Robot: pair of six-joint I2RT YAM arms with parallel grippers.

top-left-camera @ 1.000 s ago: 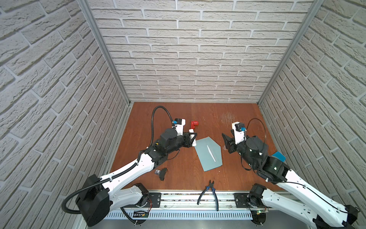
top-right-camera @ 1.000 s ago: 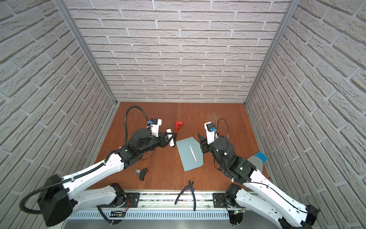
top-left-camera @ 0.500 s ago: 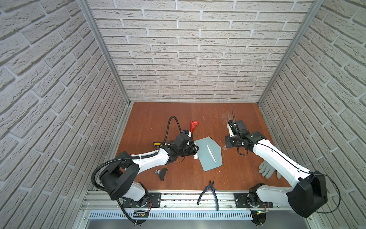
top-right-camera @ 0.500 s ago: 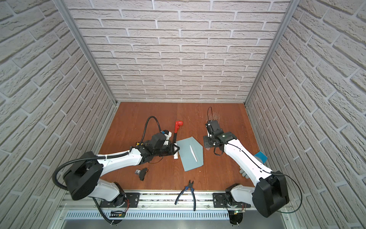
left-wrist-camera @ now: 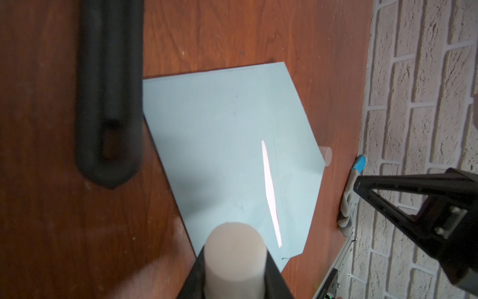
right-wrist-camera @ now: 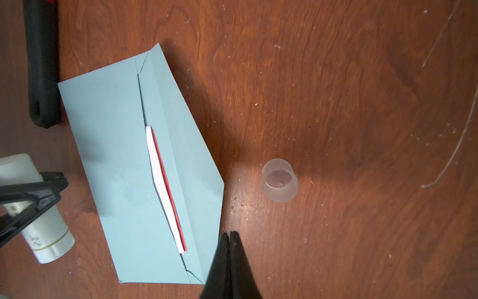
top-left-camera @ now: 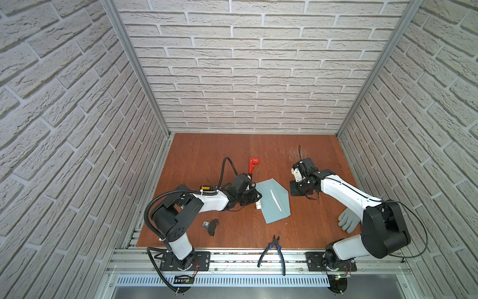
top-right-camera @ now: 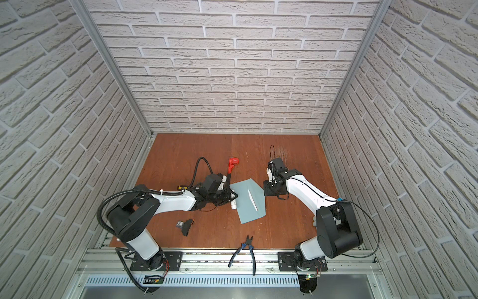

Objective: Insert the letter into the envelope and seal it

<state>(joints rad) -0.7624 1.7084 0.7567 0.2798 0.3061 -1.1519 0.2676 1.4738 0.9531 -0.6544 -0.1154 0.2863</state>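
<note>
The letter (right-wrist-camera: pixel 164 191) is already inside the envelope (right-wrist-camera: pixel 113 168); only 1 thin sliver of its white face and red edge shows at the mouth. The envelope lies flat on the table (right-wrist-camera: pixel 362 103) with its pointed flap (right-wrist-camera: pixel 186 134) open, so I reckon insertion is done and sealing is the step in hand.

Along the envelope's long edge opposite the flap, my left gripper (top-left-camera: pixel 254 198) is clamped on the glue stick (right-wrist-camera: pixel 45 233), which sits just beside that edge. The stick's translucent cap (right-wrist-camera: pixel 280 180) stands on the wood just beside the flap's point.

My right gripper (right-wrist-camera: pixel 230 236) has its 2 fingers pressed together on nothing, at the flap's slanted edge near 1 corner of the mouth. I cannot tell whether it touches the paper.

Next, I judge, the stick must cross the envelope and wipe along the flap's 2 slanted borders, while my closed right tips pin the paper so it does not slide. I cannot make out which end of the stick carries the glue. After that the flap needs folding over the mouth and pressing down.
</note>
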